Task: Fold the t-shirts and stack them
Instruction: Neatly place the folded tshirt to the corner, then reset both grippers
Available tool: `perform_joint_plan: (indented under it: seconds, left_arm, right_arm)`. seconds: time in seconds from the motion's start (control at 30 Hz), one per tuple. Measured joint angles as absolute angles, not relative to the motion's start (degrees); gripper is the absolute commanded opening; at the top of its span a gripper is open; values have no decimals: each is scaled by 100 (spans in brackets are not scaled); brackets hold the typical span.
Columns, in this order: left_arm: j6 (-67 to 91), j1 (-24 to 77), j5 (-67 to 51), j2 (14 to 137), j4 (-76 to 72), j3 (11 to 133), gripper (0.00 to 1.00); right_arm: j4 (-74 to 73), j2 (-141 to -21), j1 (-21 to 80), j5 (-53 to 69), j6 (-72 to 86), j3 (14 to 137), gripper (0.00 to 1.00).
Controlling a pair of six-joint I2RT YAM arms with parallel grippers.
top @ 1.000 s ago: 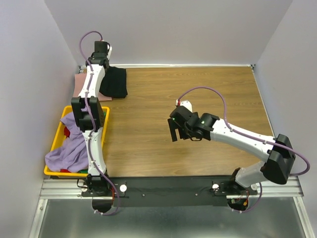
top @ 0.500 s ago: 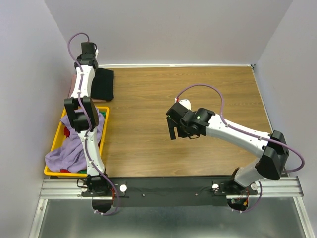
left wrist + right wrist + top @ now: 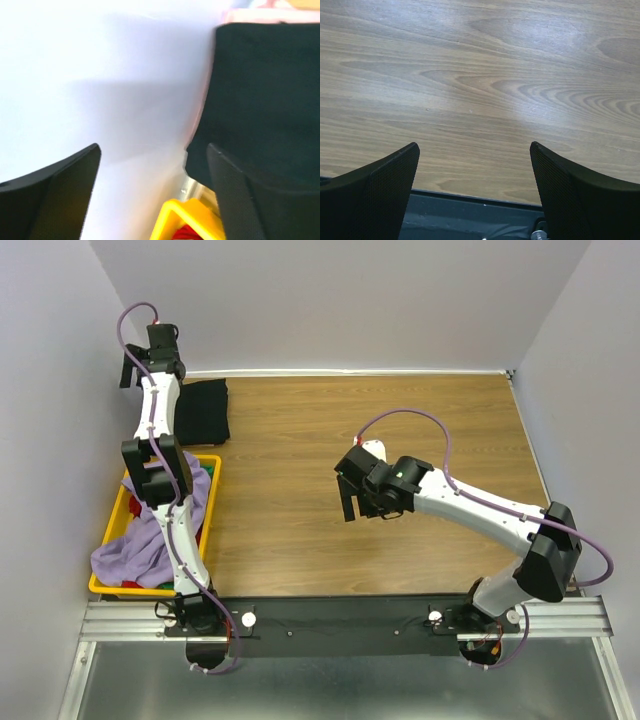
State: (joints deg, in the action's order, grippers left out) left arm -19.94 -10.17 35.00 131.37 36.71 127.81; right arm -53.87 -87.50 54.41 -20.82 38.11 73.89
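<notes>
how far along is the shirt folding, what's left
Done: the folded black cloth t-shirt lies on the dusty pink one in the far left corner. In hand: nothing; the left hand and right hand are open and empty. Left: the lavender purple t-shirt sits crumpled in the yellow plastic crate.

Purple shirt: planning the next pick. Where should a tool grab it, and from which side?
Probably the purple shirt at its near heap, from above: it lies crumpled in the crate, spilling over its rim, no flat edge showing.

Robot lab cell, plain pale walls (image 3: 340,300), wood-grain table (image 3: 300,430), arms (image 3: 470,505) on metal rail (image 3: 120,618)
</notes>
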Motion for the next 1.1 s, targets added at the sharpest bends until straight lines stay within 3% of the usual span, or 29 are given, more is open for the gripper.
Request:
perform_joint_plan:
  seconds: [0.23, 0.43, 0.63, 0.77, 0.93, 1.1]
  left_arm:
    - [-1793, -1004, 3614, 13093, 3533, 12783, 98]
    - [-1162, -644, 2777, 12248, 3559, 12429, 98]
    - [-49, 390, 1052, 9843, 3135, 10753, 98]
    - [696, 703, -71, 7669, 2589, 9024, 98]
    - [1162, 639, -167, 5610, 2587, 7723, 98]
    - [1350, 644, 698, 3785, 3030, 7188, 98]
  right_arm:
    - [-5395, -8724, 5441, -2176, 3907, 7384, 99]
    - [-5382, -8711, 5395, -2628, 3905, 7349, 100]
    - [-5085, -8691, 4722, -2882, 3787, 7293, 100]
    - [-4624, -8289, 3352, -2735, 3546, 7004, 100]
    - [-4425, -6941, 1852, -2606, 3201, 6901, 100]
    - [-4261, -4875, 1806, -2679, 2912, 6899, 100]
